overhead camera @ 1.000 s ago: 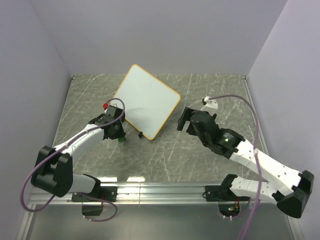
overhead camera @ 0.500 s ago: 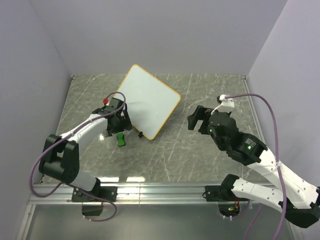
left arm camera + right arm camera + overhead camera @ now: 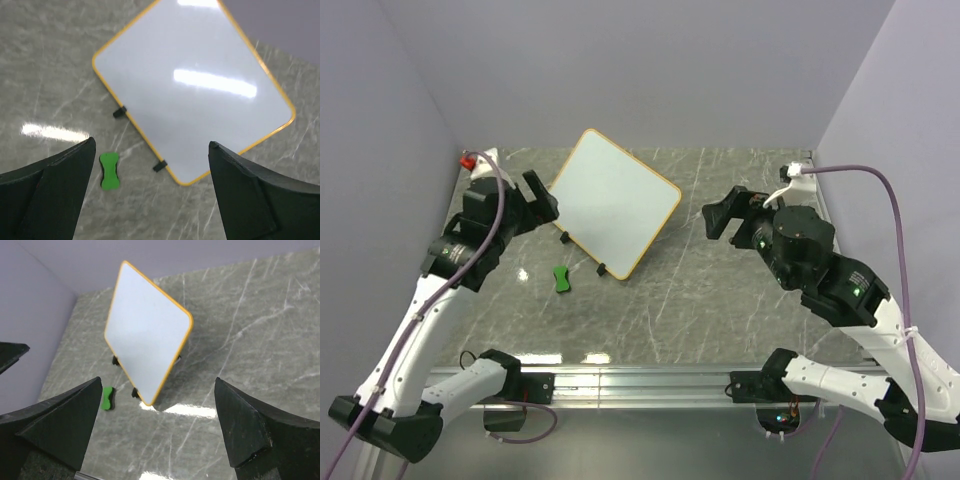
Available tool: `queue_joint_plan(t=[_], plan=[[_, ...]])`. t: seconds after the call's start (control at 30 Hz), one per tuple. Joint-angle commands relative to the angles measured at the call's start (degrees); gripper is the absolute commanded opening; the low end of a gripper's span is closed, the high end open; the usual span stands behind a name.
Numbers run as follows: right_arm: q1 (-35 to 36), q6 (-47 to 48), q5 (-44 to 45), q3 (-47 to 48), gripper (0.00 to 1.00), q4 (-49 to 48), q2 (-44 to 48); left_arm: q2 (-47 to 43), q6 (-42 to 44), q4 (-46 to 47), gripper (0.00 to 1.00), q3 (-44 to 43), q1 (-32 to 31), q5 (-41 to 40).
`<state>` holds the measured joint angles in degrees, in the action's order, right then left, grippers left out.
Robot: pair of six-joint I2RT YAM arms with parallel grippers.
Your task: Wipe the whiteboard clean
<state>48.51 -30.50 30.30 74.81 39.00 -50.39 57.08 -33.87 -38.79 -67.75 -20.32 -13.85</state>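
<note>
Left hand [image 3: 151,144] and right hand [image 3: 158,382] spread wide, empty; whiteboard [image 3: 615,200] clean white, thin orange-yellow frame, rounded corners, black-footed.

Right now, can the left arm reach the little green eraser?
Probably yes. The green eraser lies alone on the table, just clear of the whiteboard, with nothing over it, and the left tool hangs open above.

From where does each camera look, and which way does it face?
Top external: above, behind the arms, facing down at the table; left gripper and right gripper show.
Left wrist: above the whiteboard and green eraser, facing down; its fingers show.
Right wrist: beside the whiteboard, facing it obliquely; its fingers show.
All share whiteboard and green eraser.
</note>
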Motion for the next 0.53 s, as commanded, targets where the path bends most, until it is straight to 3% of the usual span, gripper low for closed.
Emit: queue_joint_plan(t=[0.0,0.3,0.5], plan=[[0.18,2.64,-0.6,4.73,1.0,-1.03,-0.59,1.01,3.28,1.17,0.99,-3.97,0.19,-4.7],[0.27,5.54,-1.65,3.95,1.0,-6.39,4.07,0.93,3.46,2.31,0.99,-4.33,0.19,-5.23],[0.27,4.14,-0.51,4.56,1.0,-3.5,2.58,2.16,3.89,3.01,0.99,-5.38,0.19,-3.91]])
